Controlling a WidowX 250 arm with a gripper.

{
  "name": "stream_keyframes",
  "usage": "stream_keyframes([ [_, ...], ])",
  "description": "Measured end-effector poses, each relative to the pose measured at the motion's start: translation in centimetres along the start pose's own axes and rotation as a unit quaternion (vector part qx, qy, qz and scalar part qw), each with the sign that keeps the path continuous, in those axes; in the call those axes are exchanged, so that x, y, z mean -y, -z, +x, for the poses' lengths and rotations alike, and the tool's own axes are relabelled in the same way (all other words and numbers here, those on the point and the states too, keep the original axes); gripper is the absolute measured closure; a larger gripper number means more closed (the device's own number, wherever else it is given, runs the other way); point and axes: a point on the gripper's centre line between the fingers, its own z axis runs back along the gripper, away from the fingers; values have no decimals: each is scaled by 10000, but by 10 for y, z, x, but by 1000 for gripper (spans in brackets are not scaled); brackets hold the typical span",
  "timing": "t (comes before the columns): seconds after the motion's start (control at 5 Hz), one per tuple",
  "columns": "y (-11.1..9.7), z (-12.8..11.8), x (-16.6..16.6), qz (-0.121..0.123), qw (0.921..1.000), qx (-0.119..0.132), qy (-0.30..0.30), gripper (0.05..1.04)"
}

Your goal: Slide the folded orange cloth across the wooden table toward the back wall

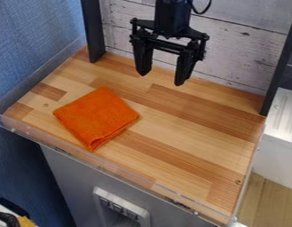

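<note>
"Orange cloth (pixel 96 116): where does it lie from the hand?"

"Start at the gripper (pixel 161 78). It hangs with its fingers pointing down, set well apart, and nothing is held between them."

"Touching anything?"

"Not that I can see. It looks raised above the rear part of the wooden surface (pixel 201 137), in front of the whitewashed planks (pixel 242 44) and between the two dark posts, one at the view's left (pixel 93 31) and one at its right (pixel 281 62)."

"And outward from there?"

"Down and to the left in the view, so toward the camera as well as sideways. The cloth lies flat on the wood, apart from the fingertips. How far below them, I can't tell from this one angle."

"Which part of it faces the gripper?"

"The upper-right edge, running from the top corner to the right-hand one. The opposite corners point left and down toward the clear rim (pixel 130 177)."

"Any long axis to match?"

"Hardly. It's folded into a roughly square pad, turned like a diamond in the view. The line across the two fingers slopes gently down to the right, while that upper-right edge slopes more steeply the same way. I'd judge them somewhat out of line."
</note>
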Motion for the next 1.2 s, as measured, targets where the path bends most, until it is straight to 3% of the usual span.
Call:
stream_keyframes([
  [0.4,11,-4,-25,-49,9999,32,-93,89],
  [0.6,10,-7,-38,-48,9992,362,-140,89],
  [1.0,15,-18,-64,-55,9968,775,-206,84],
  [1.2,21,-23,-74,-60,9965,803,-211,84],
])
